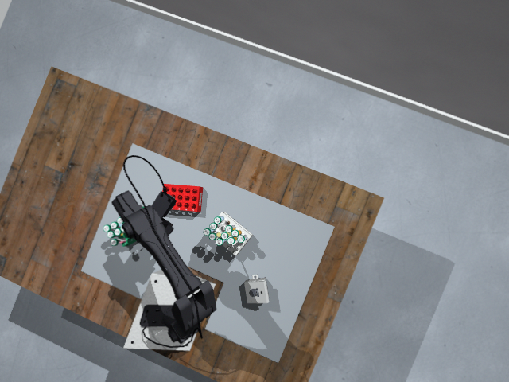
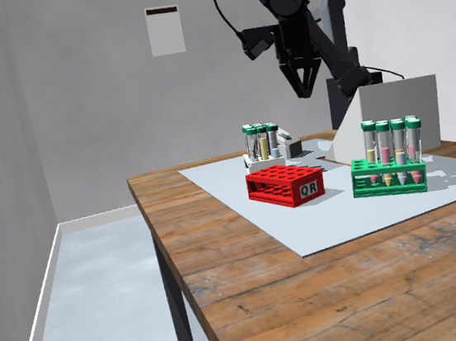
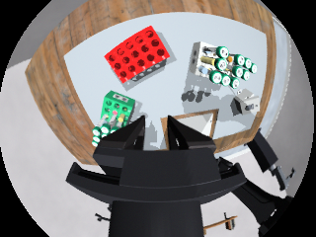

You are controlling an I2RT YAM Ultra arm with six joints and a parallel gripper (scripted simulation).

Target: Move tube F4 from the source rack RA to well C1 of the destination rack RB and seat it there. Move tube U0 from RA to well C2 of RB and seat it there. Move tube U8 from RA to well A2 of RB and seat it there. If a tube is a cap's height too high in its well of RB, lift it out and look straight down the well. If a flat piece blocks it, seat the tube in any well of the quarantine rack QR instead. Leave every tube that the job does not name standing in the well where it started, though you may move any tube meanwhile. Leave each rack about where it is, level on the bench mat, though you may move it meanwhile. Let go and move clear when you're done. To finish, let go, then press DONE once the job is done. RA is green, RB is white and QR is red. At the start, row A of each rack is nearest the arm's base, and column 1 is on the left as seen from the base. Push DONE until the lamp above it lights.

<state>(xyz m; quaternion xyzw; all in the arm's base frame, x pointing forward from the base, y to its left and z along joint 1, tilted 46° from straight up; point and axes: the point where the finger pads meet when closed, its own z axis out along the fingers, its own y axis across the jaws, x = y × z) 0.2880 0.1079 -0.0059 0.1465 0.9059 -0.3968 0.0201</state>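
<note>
My gripper (image 2: 305, 96) (image 3: 156, 118) is partly open and empty, high above the mat; in the top view the arm hides it. The green rack RA (image 2: 360, 172) (image 3: 121, 104) holds several green-capped tubes (image 1: 106, 228) (image 2: 381, 126) upright; the arm covers much of it in the top view. The white rack RB (image 1: 247, 235) (image 2: 264, 165) (image 3: 197, 49) holds several green-capped tubes (image 1: 228, 228) (image 3: 222, 51). The red rack QR (image 1: 184, 193) (image 2: 296, 193) (image 3: 137, 47) shows no tubes. The cap labels are too small to read.
The grey button box (image 1: 263, 290) (image 2: 292, 148) (image 3: 243, 103) stands on the mat beyond RB, to the right in the top view. QR stands between RA and RB, toward the far side of the mat (image 1: 287, 247) (image 2: 305, 236). The arm's pale base plate (image 1: 158, 283) borders the mat.
</note>
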